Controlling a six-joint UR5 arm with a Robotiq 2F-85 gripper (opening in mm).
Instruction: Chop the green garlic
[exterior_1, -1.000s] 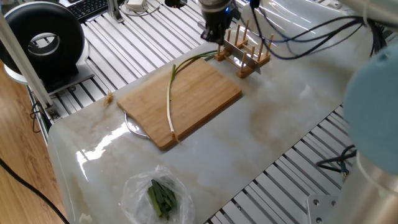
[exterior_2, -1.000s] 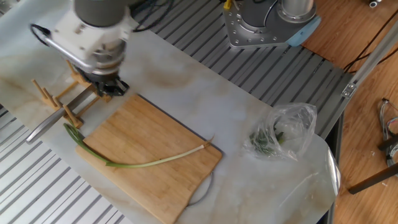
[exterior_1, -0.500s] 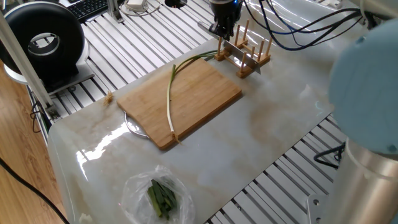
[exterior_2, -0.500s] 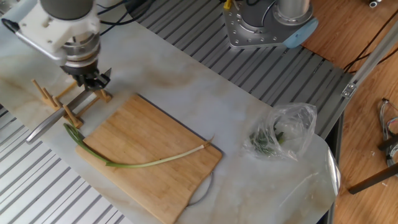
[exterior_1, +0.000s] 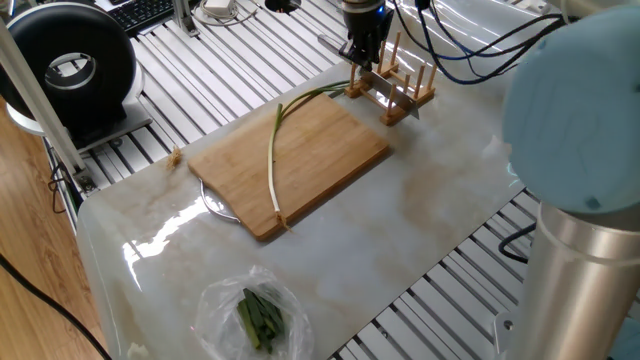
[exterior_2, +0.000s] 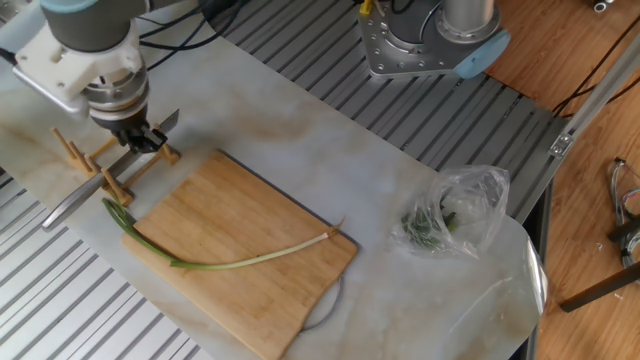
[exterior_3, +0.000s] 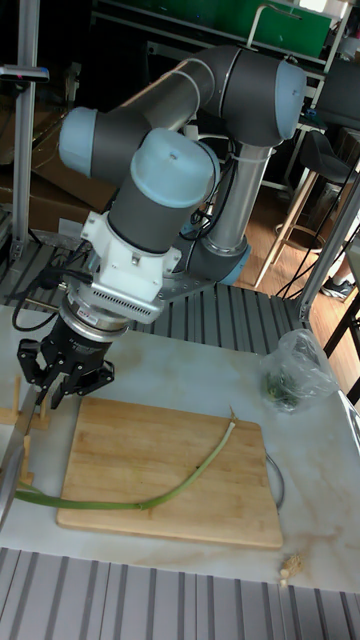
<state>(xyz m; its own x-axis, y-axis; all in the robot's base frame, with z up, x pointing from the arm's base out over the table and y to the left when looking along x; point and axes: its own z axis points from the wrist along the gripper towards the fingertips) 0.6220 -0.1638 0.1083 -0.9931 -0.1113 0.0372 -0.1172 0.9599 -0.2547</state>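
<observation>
Green garlic (exterior_1: 275, 150) is laid whole across the cutting board (exterior_1: 330, 160), beside the gripper (exterior_1: 362, 48). In the other fixed view, finger spacing cannot be determined. In the tall view, the fingers (exterior_3: 44, 392) are seen at the knife (exterior_3: 18, 440).

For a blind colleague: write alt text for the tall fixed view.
A robot arm's pincer hovers over a wooden knife rack at the left. A whole green garlic lies across a cutting board on a table.
</observation>
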